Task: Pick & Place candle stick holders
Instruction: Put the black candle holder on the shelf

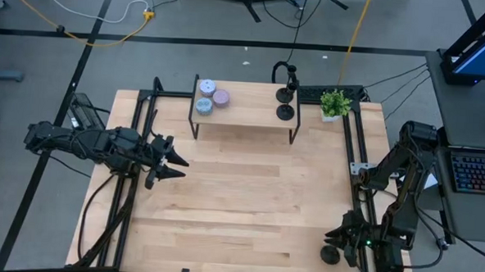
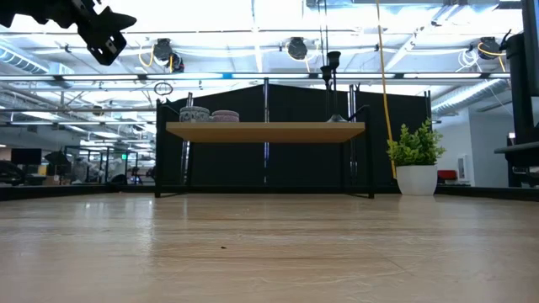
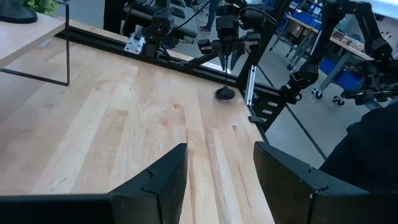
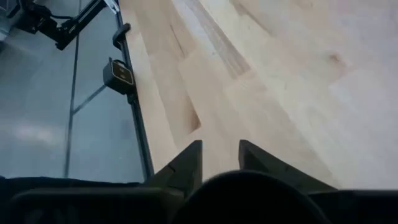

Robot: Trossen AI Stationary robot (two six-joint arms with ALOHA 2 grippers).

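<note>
Three candle stick holders are seen: two (image 1: pixel 286 94) on the small shelf (image 1: pixel 243 113) at the counter's (image 1: pixel 240 201) far edge, one (image 1: pixel 329 255) at the near right corner, in the right end effector (image 1: pixel 342 236) (fingers narrowly parted, holding it). The left end effector (image 1: pixel 169 160) is held open above the left side.

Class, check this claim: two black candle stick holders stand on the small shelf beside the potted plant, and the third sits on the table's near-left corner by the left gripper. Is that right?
Not quite. Two candle stick holders do stand on the shelf near the potted plant, but the third holder sits at the table's near-right corner, held by the right gripper, as the high view shows. The left gripper hovers open on the table's left side.
</note>
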